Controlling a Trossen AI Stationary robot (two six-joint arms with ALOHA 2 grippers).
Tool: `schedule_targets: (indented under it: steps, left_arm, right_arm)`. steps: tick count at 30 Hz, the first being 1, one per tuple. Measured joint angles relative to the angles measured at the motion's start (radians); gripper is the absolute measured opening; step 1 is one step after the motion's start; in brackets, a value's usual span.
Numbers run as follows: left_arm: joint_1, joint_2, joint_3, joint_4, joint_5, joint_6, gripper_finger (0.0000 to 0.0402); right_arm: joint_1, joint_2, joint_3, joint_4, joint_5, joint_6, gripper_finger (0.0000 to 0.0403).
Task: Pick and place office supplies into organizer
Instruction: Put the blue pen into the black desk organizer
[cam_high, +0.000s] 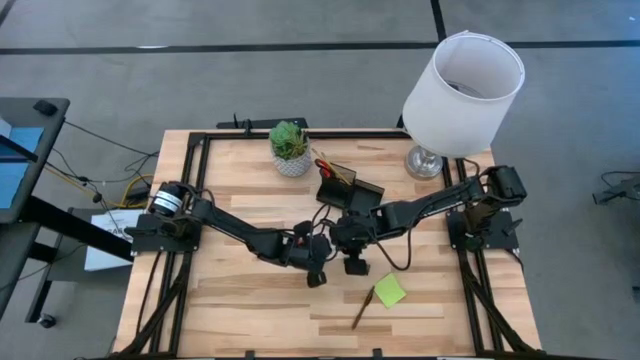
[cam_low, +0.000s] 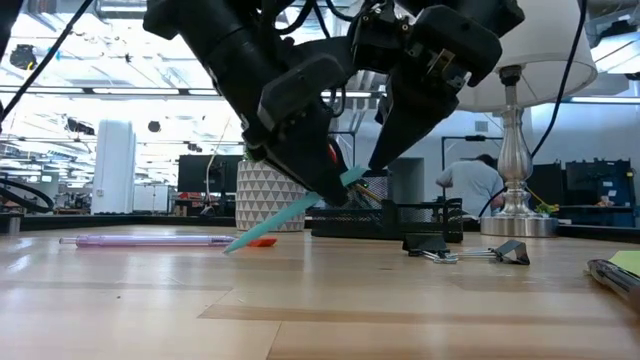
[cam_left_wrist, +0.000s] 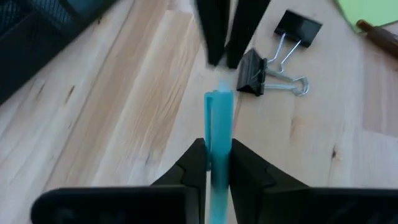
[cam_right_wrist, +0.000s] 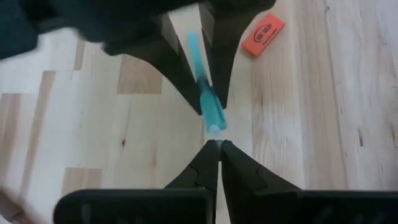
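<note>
A teal pen (cam_low: 285, 215) hangs slanted over the middle of the table, with my left gripper (cam_left_wrist: 217, 148) shut on it. Its lower tip (cam_low: 230, 249) is down at the tabletop; whether it touches, I cannot tell. My right gripper (cam_right_wrist: 217, 144) is shut and empty. Its tips stand just off the pen's upper end (cam_right_wrist: 213, 126), with a small gap. The black organizer (cam_high: 350, 186) stands behind both grippers. A pink pen (cam_low: 140, 240), an orange eraser (cam_right_wrist: 262, 33), two black clips (cam_left_wrist: 258, 71) and a lime-green sticky-note pad (cam_high: 389, 291) lie on the wood. My left gripper pinches the teal pen's barrel (cam_left_wrist: 217, 134) between its two fingers, a short way below the pen's upper end. The fingers slant down from the table's left side and lie across the pen. The pen is tilted, its upper end up toward my right gripper and its tip low.
A white patterned plant pot (cam_high: 290, 152) stands left of the organizer and a white lamp (cam_high: 462, 92) at the far right. A brown pencil (cam_high: 362, 311) lies beside the sticky-note pad. A person shows in the room beyond the table (cam_low: 470, 185).
</note>
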Motion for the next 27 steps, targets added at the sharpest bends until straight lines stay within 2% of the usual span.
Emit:
schedule_targets:
  steps: [4,9,11,14,17,19,22,25,27]
  left_arm:
    - [-0.004,-0.019,0.001,-0.043,-0.005,-0.048,0.0028]
    - [-0.008,-0.098,-0.001,-0.071,-0.030,-0.095,0.0028]
    - [-0.009,-0.161,0.007,-0.065,-0.102,-0.087,0.0028]
    - [0.011,-0.260,0.021,0.000,-0.278,-0.012,0.0028]
    - [0.080,-0.346,0.026,0.170,-0.386,0.129,0.0028]
    - [0.140,-0.378,0.026,0.308,-0.353,0.192,0.0028]
    - [0.238,-0.383,0.024,0.477,-0.212,0.236,0.0028]
    - [0.321,-0.359,0.025,0.586,-0.119,0.227,0.0028]
    - [0.361,-0.329,0.023,0.625,-0.105,0.224,0.0028]
  right_arm:
    - [0.018,-0.050,0.000,-0.023,-0.003,0.050,0.0024]
    - [0.060,-0.193,0.002,-0.095,-0.003,0.164,0.0044]
    - [0.087,-0.262,0.002,-0.095,-0.003,0.238,0.0045]
    - [0.135,-0.358,0.003,-0.061,-0.003,0.329,0.0044]
    - [0.186,-0.421,0.003,-0.023,0.024,0.358,0.0040]
    - [0.217,-0.448,0.003,0.000,0.080,0.311,0.0037]
    - [0.259,-0.477,0.002,0.008,0.165,0.196,0.0033]
    - [0.298,-0.509,0.002,0.008,0.270,0.105,0.0027]
    - [0.322,-0.528,0.002,0.011,0.340,0.055,0.0023]
